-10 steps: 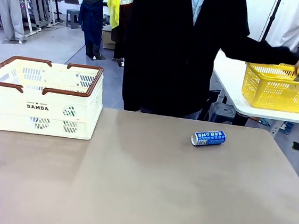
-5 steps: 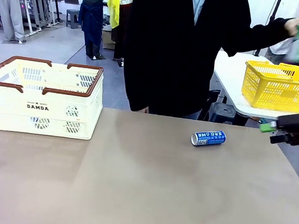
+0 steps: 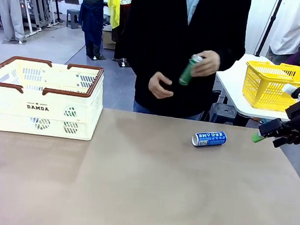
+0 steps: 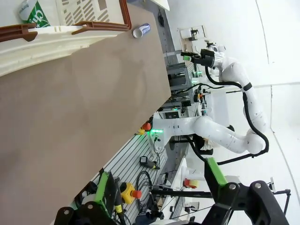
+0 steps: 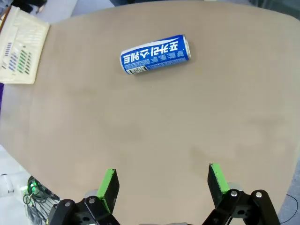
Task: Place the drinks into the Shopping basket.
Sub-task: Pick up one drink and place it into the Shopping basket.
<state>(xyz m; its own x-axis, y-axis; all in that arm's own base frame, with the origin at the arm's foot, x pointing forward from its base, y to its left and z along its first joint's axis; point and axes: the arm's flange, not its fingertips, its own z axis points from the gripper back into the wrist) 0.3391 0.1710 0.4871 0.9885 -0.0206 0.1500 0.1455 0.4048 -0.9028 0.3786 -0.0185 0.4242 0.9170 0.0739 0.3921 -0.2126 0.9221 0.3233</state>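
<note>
A person standing at the far side of the tan table (image 3: 131,186) is holding the slim green aluminium can with a silver top (image 3: 187,71) tilted in one raised hand (image 3: 204,63), above the table's far edge and clear of its surface, while the other hand (image 3: 161,85) is hanging just beside it. The slim blue aluminium can with white lettering (image 3: 209,138) is lying on its side on the table, right of centre and well apart from the large cream-white plastic crate with a brown rim and handles (image 3: 41,98), which is sitting at the far left. The right gripper (image 3: 263,136) is hovering off the table's right edge, near the blue can, its green-padded fingers (image 5: 110,187) spread wide with nothing between them. The left gripper (image 4: 159,185) is also standing wide apart and gripping nothing. A yellow mesh basket (image 3: 276,85) is resting on a white side table behind.
</note>
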